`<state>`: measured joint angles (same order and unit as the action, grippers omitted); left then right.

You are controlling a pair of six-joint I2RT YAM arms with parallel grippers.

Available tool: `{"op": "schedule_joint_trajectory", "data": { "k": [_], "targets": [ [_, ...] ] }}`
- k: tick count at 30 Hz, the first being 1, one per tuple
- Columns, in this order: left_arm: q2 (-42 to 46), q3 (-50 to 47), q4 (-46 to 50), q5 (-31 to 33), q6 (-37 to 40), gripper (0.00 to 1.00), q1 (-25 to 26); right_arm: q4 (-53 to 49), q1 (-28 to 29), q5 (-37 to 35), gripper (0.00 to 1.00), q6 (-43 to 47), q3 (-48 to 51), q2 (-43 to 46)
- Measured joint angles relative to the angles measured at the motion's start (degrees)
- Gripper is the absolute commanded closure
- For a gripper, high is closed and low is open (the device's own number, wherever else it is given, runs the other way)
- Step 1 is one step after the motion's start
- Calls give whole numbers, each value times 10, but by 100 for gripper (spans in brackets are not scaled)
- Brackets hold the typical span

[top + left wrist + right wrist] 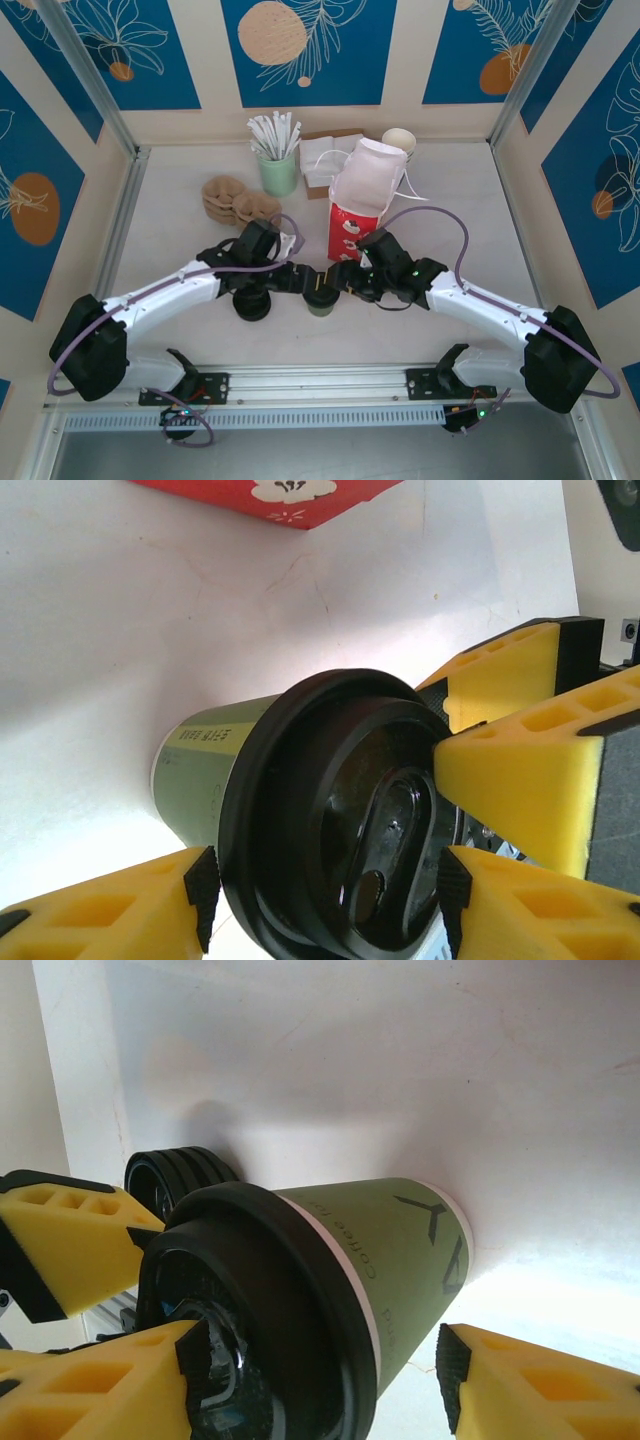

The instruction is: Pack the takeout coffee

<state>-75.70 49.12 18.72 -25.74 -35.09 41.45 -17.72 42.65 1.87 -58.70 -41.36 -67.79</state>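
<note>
Coffee cup (322,303) stands near the middle of the table (180,235), just in front of the red-and-white bag (352,225) and not in it. The bag is upright with its mouth open. The arms meet at the cup from opposite sides. Left claw (328,895): jaws straddle the black lid (330,810). One pad (201,895) sits right against the lid rim and the other overlaps the rim in view, so I can't tell whether it is clamping or just touching. Right claw (320,1365): jaws apart around the cup. The far pad (452,1370) is clear of the green side with a visible gap, so no squeeze there; the near pad is partly behind the lid edge. In the left wrist view a yellow finger of the right claw reaches the lid's edge. The cup's base looks to be on the table with its shadow alongside, but contact can't be confirmed. Stack of black lids (252,303) is just left of the cup under the left arm, apart from it. At the back edge: green cup of white sticks (278,170), napkins (322,158), stacked cream cups (398,140), and brown cardboard pieces (238,200).
</note>
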Motion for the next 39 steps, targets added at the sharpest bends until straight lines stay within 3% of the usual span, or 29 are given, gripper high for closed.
{"op": "schedule_joint_trajectory", "data": {
  "k": [18,25,30,39],
  "targets": [
    [71,87,109,98,20,37,-26,-56,0,0,31,10,-42,31],
    [105,116,137,165,23,34,-75,-88,0,12,32,33,-65,78],
    [139,116,137,225,11,25,-117,-115,0,33,32,51,-82,114],
    [135,60,90,292,-66,28,-216,-161,-2,62,32,100,-152,161]
  ]
}}
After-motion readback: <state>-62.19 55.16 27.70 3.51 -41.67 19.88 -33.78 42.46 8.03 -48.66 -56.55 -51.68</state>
